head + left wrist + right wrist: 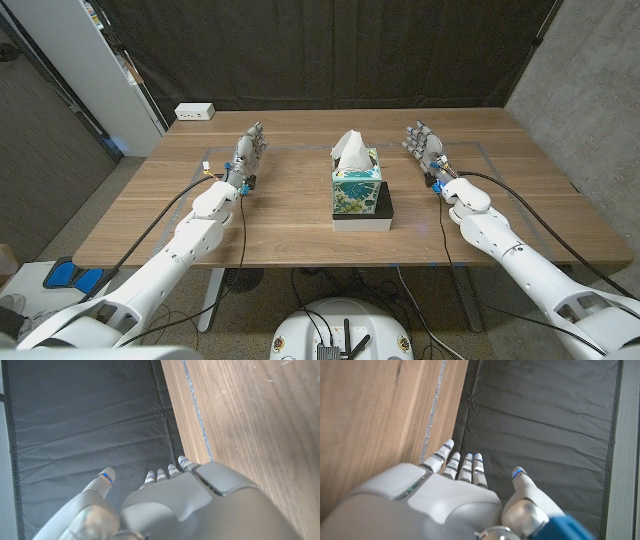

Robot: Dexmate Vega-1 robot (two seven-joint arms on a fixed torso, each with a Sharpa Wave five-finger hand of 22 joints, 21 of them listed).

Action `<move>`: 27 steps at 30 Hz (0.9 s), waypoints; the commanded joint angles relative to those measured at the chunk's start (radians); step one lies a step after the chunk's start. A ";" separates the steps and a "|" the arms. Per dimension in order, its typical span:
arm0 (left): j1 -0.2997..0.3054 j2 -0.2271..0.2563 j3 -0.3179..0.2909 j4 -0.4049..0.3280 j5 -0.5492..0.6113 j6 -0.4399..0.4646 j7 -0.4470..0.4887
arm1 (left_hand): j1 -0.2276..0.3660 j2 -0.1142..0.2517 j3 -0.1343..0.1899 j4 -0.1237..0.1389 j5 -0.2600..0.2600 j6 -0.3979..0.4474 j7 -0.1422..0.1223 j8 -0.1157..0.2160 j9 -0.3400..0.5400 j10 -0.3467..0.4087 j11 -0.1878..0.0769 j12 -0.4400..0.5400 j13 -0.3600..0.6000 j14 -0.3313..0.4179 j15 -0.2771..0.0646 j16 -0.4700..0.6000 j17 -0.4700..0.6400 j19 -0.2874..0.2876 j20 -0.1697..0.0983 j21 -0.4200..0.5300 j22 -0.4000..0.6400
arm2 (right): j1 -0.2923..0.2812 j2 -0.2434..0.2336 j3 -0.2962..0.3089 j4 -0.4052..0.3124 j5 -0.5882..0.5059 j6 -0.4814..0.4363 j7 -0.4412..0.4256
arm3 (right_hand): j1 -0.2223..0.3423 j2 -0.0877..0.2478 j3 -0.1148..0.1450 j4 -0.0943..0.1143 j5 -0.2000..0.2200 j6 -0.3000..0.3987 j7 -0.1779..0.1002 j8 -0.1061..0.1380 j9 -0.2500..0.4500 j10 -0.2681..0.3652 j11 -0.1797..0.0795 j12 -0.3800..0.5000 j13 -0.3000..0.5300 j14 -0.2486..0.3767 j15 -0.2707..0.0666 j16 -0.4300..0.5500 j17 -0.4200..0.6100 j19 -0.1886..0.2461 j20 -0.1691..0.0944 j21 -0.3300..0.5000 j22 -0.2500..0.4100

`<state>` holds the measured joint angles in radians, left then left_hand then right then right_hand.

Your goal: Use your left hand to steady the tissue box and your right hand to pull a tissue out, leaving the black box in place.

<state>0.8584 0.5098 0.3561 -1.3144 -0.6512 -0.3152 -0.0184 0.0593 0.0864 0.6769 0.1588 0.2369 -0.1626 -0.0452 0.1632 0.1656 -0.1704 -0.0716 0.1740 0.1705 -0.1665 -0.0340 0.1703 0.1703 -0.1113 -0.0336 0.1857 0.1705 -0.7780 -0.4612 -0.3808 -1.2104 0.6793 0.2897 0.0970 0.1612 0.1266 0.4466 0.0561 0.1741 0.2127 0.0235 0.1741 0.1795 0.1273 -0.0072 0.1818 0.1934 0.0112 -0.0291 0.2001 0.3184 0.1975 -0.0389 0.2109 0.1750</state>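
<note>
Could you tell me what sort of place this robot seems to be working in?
Probably a lab or test workspace, not a home. A dark curtain hangs behind the wooden table, a bare concrete wall stands to one side, and a white power strip sits at the table's far corner.

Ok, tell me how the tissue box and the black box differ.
The tissue box is tall and cube-like with a teal floral pattern; the black box is low, flat and black on top with white sides. The tissue box has a white tissue sticking out of its top; the black box has the tissue box on top. Both sit mid-table, stacked, touched by neither hand.
</note>
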 commanded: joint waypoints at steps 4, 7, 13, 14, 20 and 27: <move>0.031 0.008 -0.022 -0.019 0.004 -0.038 0.024 | -0.001 0.107 0.007 0.002 0.007 -0.008 0.000 0.008 0.004 -0.100 -0.001 0.005 0.005 -0.129 -0.046 0.004 0.001 -0.009 -0.052 0.007 0.002 | 0.049 0.036 -0.003 0.090 -0.019 0.069 0.017 | -0.004 0.043 0.003 0.009 0.007 0.008 0.004 0.007 0.002 0.012 0.003 0.009 0.002 0.010 -0.054 0.007 0.000 0.012 -0.017 0.006 0.002; 0.023 0.005 -0.021 -0.004 0.002 -0.042 0.015 | -0.001 0.107 0.007 0.002 0.008 -0.009 0.000 0.009 0.004 -0.099 0.000 0.006 0.005 -0.129 -0.046 0.005 0.001 -0.009 -0.053 0.007 0.002 | 0.048 0.039 -0.001 0.091 -0.024 0.079 0.006 | -0.004 0.038 0.002 0.008 0.007 0.009 0.005 0.008 0.002 0.012 0.004 0.009 0.002 0.011 -0.052 0.006 -0.002 0.013 -0.016 0.006 0.001; 0.005 -0.002 -0.016 0.023 0.000 -0.049 -0.005 | -0.002 0.106 0.007 0.002 0.008 -0.010 0.000 0.010 0.004 -0.100 0.001 0.007 0.005 -0.129 -0.048 0.005 0.001 -0.010 -0.054 0.007 0.002 | 0.047 0.039 -0.002 0.089 -0.034 0.084 -0.010 | 0.000 0.033 0.005 0.002 0.009 0.013 0.008 0.010 0.001 0.017 0.008 0.012 0.002 0.014 -0.050 0.005 -0.008 0.012 -0.015 0.004 0.001; 0.001 -0.004 -0.015 0.030 0.002 -0.054 -0.009 | -0.002 0.106 0.007 0.002 0.008 -0.010 0.000 0.010 0.004 -0.100 0.000 0.007 0.005 -0.129 -0.048 0.005 0.001 -0.010 -0.054 0.007 0.002 | 0.047 0.038 -0.003 0.089 -0.036 0.085 -0.012 | 0.000 0.033 0.005 0.002 0.009 0.013 0.007 0.010 0.001 0.018 0.008 0.012 0.002 0.014 -0.050 0.005 -0.009 0.012 -0.014 0.004 0.001; -0.034 -0.017 0.002 0.117 0.071 -0.156 -0.025 | 0.014 -0.010 -0.045 -0.087 -0.008 0.000 -0.039 0.021 0.003 -0.063 -0.023 0.018 0.004 -0.104 -0.074 0.006 -0.006 0.019 -0.072 0.011 -0.001 | 0.042 0.037 -0.005 0.080 -0.049 0.084 -0.036 | 0.003 0.031 0.005 -0.003 0.009 0.014 0.009 0.011 0.001 0.019 0.010 0.013 0.002 0.018 -0.046 0.006 -0.014 0.013 -0.013 0.003 0.001; -0.060 0.039 0.040 0.130 0.265 -0.197 0.060 | 0.127 -0.183 -0.128 -0.298 -0.028 -0.154 -0.007 0.018 0.013 -0.124 -0.030 0.001 0.011 -0.138 -0.043 -0.002 0.000 0.037 -0.061 -0.001 0.003 | 0.035 0.031 -0.011 0.056 -0.064 0.068 -0.064 | 0.007 0.024 0.004 -0.011 0.009 0.017 0.012 0.013 0.001 0.025 0.018 0.015 0.001 0.025 -0.039 0.007 -0.020 0.015 -0.008 0.002 0.001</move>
<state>0.8401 0.5026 0.3521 -1.2364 -0.5960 -0.4329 -0.0284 0.1502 -0.0533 0.5695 -0.0839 0.2115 -0.1752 -0.0742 0.1780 0.1708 -0.1737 -0.1040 0.1837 0.1750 -0.1664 -0.0341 0.1740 0.1655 -0.0496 -0.0341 0.1938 0.1681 -0.7346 -0.4249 -0.3845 -1.1310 0.6392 0.3663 0.0698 0.1611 0.1266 0.4521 0.0541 0.1779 0.2234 0.0343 0.1781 0.1793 0.1420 0.0076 0.1926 0.1932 0.0239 -0.0341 0.2001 0.2982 0.2009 -0.0357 0.2108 0.1720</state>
